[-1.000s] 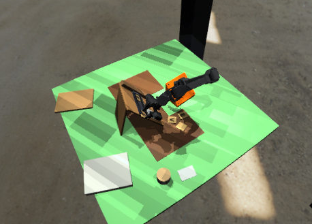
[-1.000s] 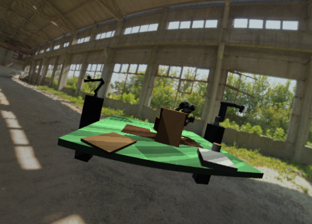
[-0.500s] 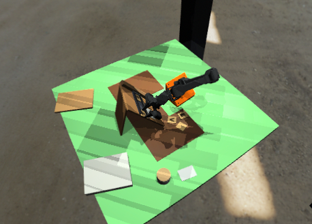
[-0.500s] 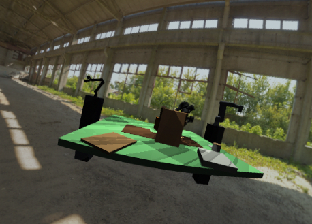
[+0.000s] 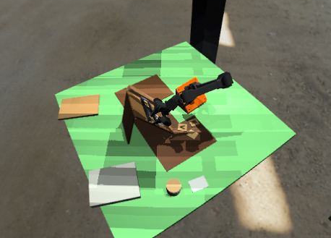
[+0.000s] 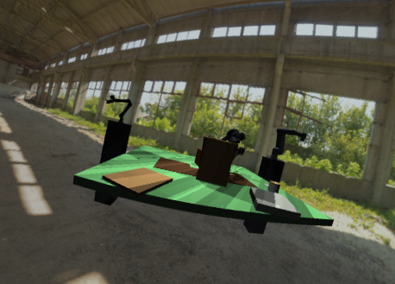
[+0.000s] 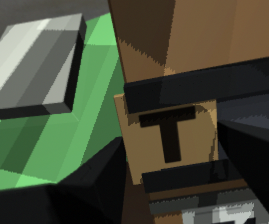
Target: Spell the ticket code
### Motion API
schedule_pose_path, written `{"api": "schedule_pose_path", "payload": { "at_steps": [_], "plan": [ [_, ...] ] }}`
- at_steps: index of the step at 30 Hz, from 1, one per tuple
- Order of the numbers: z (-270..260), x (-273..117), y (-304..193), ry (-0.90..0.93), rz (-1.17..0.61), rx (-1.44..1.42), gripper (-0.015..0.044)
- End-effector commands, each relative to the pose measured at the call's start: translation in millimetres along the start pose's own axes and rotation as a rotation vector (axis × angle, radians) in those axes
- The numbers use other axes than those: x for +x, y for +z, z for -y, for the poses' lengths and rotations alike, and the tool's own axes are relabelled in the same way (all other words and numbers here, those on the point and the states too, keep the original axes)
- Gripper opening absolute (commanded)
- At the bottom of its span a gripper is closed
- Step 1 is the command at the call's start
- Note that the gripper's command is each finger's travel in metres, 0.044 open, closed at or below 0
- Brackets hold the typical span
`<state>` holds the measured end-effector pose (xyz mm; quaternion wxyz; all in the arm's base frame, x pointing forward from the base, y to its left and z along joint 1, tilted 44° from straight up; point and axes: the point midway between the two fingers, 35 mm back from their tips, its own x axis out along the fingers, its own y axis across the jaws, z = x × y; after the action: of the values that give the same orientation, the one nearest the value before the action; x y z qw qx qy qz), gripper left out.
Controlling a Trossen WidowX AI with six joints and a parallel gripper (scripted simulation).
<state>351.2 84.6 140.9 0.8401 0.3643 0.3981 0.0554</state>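
My gripper (image 7: 169,135) (image 5: 160,116) is shut on the T tile (image 7: 195,142), with one finger at its left edge and one at its right. The T reads upright in the wrist view. The tile lies between the dark upper and lower strips of the letter rail (image 7: 185,90), its left edge sticking out past the open end. The rail floor shows dark to its right. The tilted board (image 7: 205,30) (image 5: 136,106) (image 6: 213,161) carries the rail. The ticket (image 7: 227,216) is cut off below and unreadable. Loose tiles (image 5: 182,126) (image 5: 194,122) (image 5: 193,134) lie on the brown mat (image 5: 168,159).
A grey-white slab (image 5: 113,195) (image 6: 276,202) (image 7: 35,65) lies beyond the board's open-end side. A round wooden-topped cylinder (image 5: 173,185) and a white card (image 5: 198,184) are near the counter (image 5: 246,145) edge. A tan slab (image 5: 79,105) (image 6: 138,179) lies behind the board.
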Motion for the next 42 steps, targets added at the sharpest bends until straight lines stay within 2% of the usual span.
{"api": "schedule_pose_path", "payload": {
  "at_steps": [1, 42],
  "plan": [
    [3, 0, 0, 0.002, 0.000, -0.005, 0.0000],
    [37, 0, 0, 0.000, 0.000, -0.006, 0.0000]
  ]
}}
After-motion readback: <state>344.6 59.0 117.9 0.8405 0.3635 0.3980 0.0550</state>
